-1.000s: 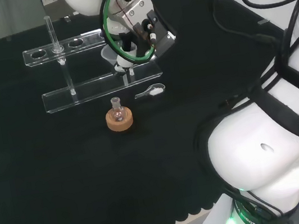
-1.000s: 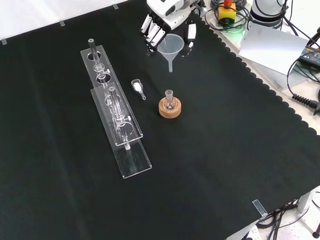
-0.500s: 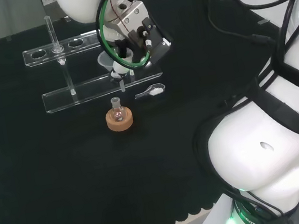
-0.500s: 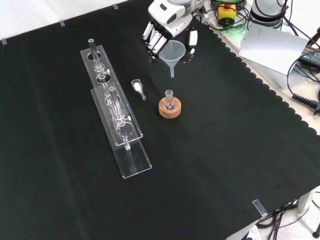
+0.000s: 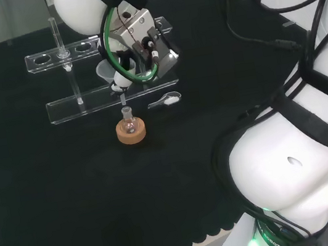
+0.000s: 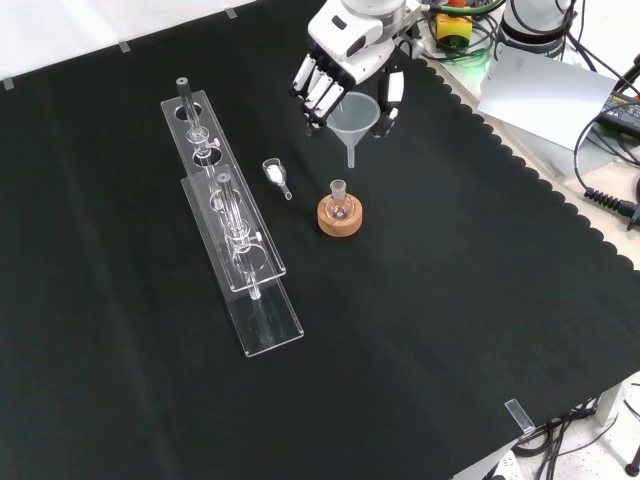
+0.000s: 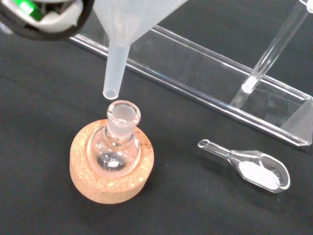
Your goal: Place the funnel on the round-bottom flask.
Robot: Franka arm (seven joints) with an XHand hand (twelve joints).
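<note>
The hand (image 6: 345, 50) is shut on a clear plastic funnel (image 6: 353, 118), holding it upright in the air with its fingers and thumb around the cone. In the head view the funnel (image 5: 109, 74) hangs just above and a little beyond the flask. A small round-bottom flask (image 6: 339, 198) stands on a cork ring (image 6: 340, 217) in the middle of the cloth. In the wrist view the funnel's spout tip (image 7: 111, 92) ends just short of the flask's open neck (image 7: 123, 112), slightly off to one side of it.
A clear test tube rack (image 6: 235, 225) with a few glass tubes stretches along the left in the front view. A small clear scoop (image 6: 274, 175) with white powder lies between the rack and the cork ring. Cables and papers (image 6: 540, 85) lie beyond the cloth's scalloped edge.
The hand has carried the funnel toward the flask, down the front view and leftward in the head view; its spout now hangs just above the flask's neck.
</note>
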